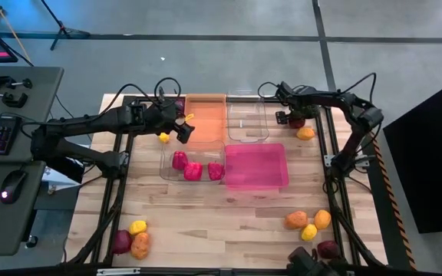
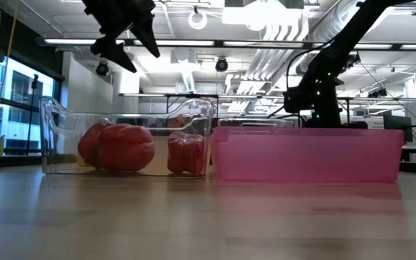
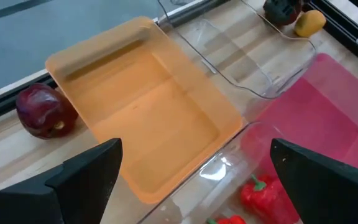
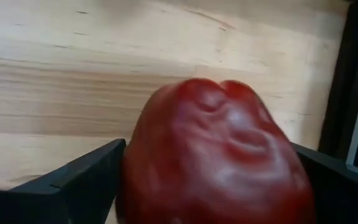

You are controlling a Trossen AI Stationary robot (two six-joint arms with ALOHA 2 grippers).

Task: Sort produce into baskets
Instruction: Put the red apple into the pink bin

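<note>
My left gripper (image 1: 181, 127) is open and empty, high above the near edge of the orange bin (image 3: 148, 118). My right gripper (image 1: 293, 117) is at the far right of the table, closing on a dark red piece (image 4: 213, 155). A yellow-orange piece (image 1: 305, 133) lies on the table beside it. Three red peppers (image 1: 194, 169) lie in the near clear bin (image 2: 56, 137). The pink bin (image 1: 255, 166) and the far clear bin (image 1: 248, 119) hold nothing that I can see. A maroon piece (image 3: 42, 112) lies on the table by the orange bin's far left side. My right gripper has the dark red piece between its two fingers, one finger (image 4: 86, 180) on each side of it (image 4: 135, 168). The piece fills the gap between them. The wooden table shows close behind it; whether it is lifted I cannot tell.
A yellow piece (image 1: 163, 138) lies left of the near clear bin. Yellow, maroon and orange pieces (image 1: 133, 239) lie at the near left corner. Several orange, yellow and maroon pieces (image 1: 311, 228) lie at the near right. A black frame rail (image 4: 353, 93) runs beside my right gripper.
</note>
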